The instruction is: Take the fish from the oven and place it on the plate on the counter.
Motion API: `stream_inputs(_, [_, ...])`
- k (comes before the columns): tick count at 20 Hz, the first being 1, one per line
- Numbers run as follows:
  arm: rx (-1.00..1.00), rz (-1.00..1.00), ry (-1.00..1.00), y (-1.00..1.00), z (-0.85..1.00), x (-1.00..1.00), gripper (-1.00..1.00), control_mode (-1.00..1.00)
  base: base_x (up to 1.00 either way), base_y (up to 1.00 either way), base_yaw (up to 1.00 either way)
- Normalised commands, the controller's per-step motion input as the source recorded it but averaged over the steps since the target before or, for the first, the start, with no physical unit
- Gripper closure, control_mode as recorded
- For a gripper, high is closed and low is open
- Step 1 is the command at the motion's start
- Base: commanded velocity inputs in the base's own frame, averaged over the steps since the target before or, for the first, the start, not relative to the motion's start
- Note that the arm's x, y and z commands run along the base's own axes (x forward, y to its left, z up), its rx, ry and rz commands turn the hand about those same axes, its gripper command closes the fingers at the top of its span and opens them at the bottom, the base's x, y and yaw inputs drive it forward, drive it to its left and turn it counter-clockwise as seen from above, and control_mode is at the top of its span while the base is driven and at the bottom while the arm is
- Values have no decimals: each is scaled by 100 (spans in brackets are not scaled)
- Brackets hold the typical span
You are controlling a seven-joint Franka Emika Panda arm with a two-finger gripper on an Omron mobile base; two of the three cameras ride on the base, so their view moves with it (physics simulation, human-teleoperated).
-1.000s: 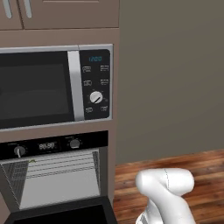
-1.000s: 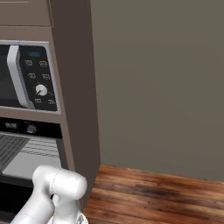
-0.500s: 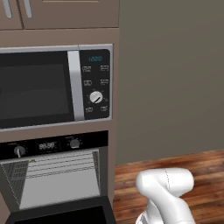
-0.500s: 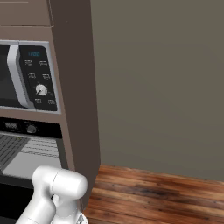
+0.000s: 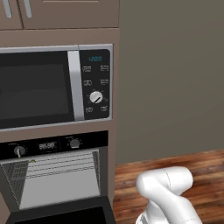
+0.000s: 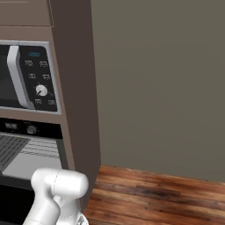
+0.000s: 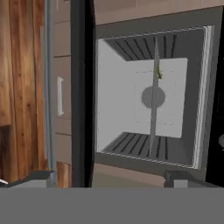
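The arm shifts slightly in both base views since earlier.
Gripper (image 7: 109,177) fingertips spread wide, empty, facing open oven (image 7: 148,94); fish (image 7: 159,73) on rack.

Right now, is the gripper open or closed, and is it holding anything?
Gripper: open, holding nothing, facing the open oven.

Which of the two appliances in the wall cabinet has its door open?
The lower one, the oven: its door hangs down, showing wire racks inside. The microwave above it is closed.
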Motion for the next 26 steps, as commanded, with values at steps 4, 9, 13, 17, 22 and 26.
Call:
stream_inputs(4, [1, 0, -34, 0, 96, -34, -100, -100, 0, 0, 0])
stream_inputs(9, [1, 0, -20, 0, 96, -4, -100, -100, 0, 0, 0])
stream_inputs(13, [0, 0, 7, 11, 33, 36, -100, -100, 0, 0, 0])
stream_inputs(17, [-3, 0, 24, 24, 0, 86, -100, -100, 0, 0, 0])
stream_inputs(22, [-2, 0, 17, 35, 0, 87, -100, -100, 0, 0, 0])
stream_inputs(26, [-1, 0, 8, 48, 0, 74, -100, -100, 0, 0, 0])
